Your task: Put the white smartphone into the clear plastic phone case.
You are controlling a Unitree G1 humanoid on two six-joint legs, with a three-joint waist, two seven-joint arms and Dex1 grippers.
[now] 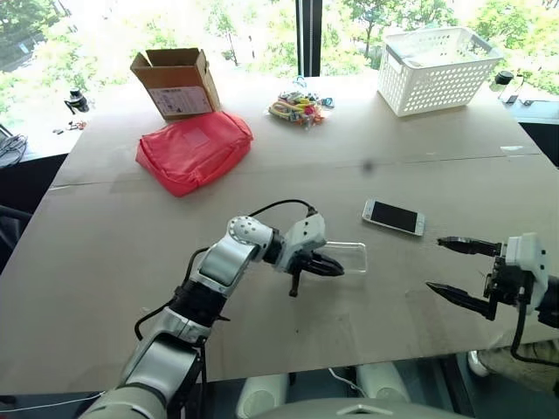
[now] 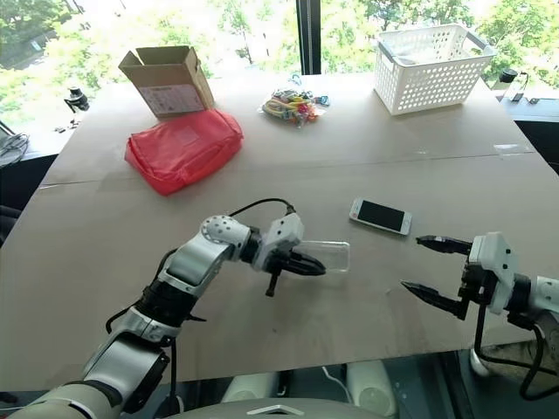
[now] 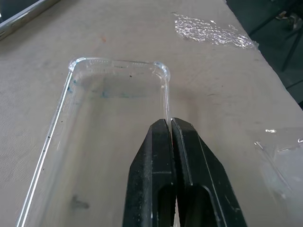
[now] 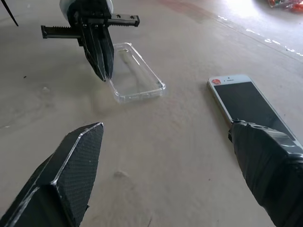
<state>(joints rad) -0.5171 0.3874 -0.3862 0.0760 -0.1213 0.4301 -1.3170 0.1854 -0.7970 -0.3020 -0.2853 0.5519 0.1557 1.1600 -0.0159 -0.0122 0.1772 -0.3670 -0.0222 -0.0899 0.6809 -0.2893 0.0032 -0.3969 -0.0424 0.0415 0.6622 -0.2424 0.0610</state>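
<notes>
White smartphone (image 1: 394, 217) lies flat on the table (image 1: 105, 253), screen up, off to the right of centre, nothing touching it. Clear plastic phone case (image 1: 348, 257) sits just left of and nearer than the phone, apart from it, open side up. Left gripper (image 1: 321, 266) has its two black fingers pressed together on the case's side rim; in the left wrist view the thin clear wall runs straight into the seam between the fingers (image 3: 156, 175), near one rounded corner of the case. Case looks roughly level, at or just above the tabletop; cannot tell if it's lifted. Right gripper (image 1: 461, 271) hangs at the right edge of the table, fingers spread wide, holding nothing; phone is ahead of it and a bit to the left, and in the right wrist view one fingertip (image 4: 265, 156) overlaps the phone's near end, contact unclear. Farther back: red pouch (image 1: 194, 150) at left, open cardboard box (image 1: 177, 83) behind it, small heap of colourful bits (image 1: 299, 108) mid-table, white lattice basket (image 1: 437, 70) at far right.
</notes>
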